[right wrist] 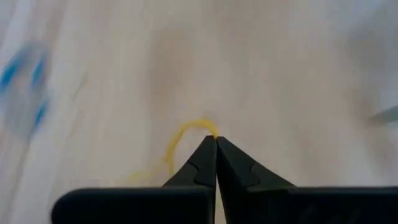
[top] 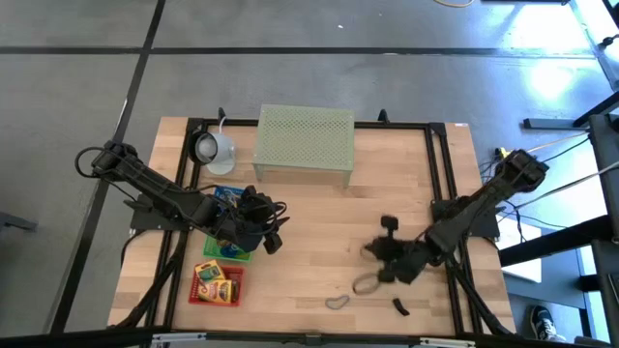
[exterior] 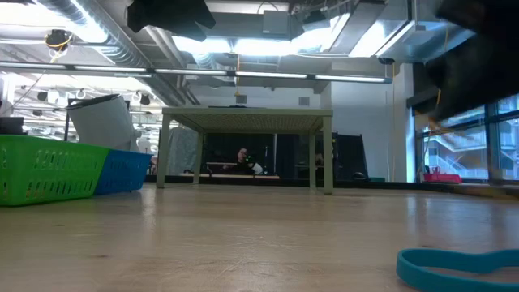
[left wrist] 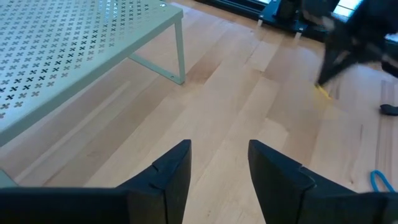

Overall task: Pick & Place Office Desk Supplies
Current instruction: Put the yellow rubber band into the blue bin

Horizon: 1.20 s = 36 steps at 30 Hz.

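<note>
Right gripper [right wrist: 216, 138] pinched shut on thin yellow loop [right wrist: 180, 138], five o'clock on worktop [top: 319, 222]: light, floppy, slippery; best nipped across strand. Left gripper [left wrist: 219, 155] spread, empty, nine o'clock.

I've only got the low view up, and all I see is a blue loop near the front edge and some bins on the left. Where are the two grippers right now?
Observer: The right gripper is shut, pinching a thin yellow loop down at the table.
Operator: And the left one?
Observer: The left gripper is open with nothing between its fingers, hanging above bare wood near the pale green mesh stand.
Operator: Anything else loose on the table that I can't see?
Observer: Yes, the high view shows a grey loop and a small black clip near the front edge, by the right arm.
</note>
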Tool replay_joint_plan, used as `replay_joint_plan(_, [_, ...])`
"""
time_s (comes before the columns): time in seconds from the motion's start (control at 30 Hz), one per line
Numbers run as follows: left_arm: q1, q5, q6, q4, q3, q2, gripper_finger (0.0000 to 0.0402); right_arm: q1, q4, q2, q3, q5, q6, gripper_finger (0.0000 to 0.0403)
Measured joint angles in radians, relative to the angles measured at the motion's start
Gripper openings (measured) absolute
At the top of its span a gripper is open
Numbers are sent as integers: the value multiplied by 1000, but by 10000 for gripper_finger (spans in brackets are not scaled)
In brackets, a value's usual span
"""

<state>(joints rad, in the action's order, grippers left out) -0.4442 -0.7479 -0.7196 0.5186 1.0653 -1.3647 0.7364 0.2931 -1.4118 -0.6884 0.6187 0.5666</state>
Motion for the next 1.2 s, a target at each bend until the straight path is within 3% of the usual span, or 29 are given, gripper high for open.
replay_joint_plan(0.17, [0,-19,3,-3,0,-11,151,-42,-102,154,-1,228,-12,5])
replay_joint_plan(0.27, [-1,-78,36,-28,0,-41,150,-75,-201,240,-2,272,-88,5])
replay_joint_plan(0.43, [-3,-81,228,-215,0,-119,150,-120,-389,326,-4,253,-261,5])
replay_joint_plan(0.57, [-3,26,430,-454,0,-170,151,-157,-481,336,-4,194,-368,5])
replay_joint_plan(0.73, [-3,183,648,-734,0,-226,170,-204,-492,321,-5,60,-381,6])
replay_joint_plan(0.9, [-18,235,832,-974,0,-282,197,-218,-496,275,-5,-33,-442,6])
replay_joint_plan(1.03, [-27,185,930,-1044,0,-315,214,-219,-556,229,-5,-27,-514,6])
replay_joint_plan(1.2, [1,-6,943,-1053,0,-348,226,-219,-644,188,-5,-25,-647,6])
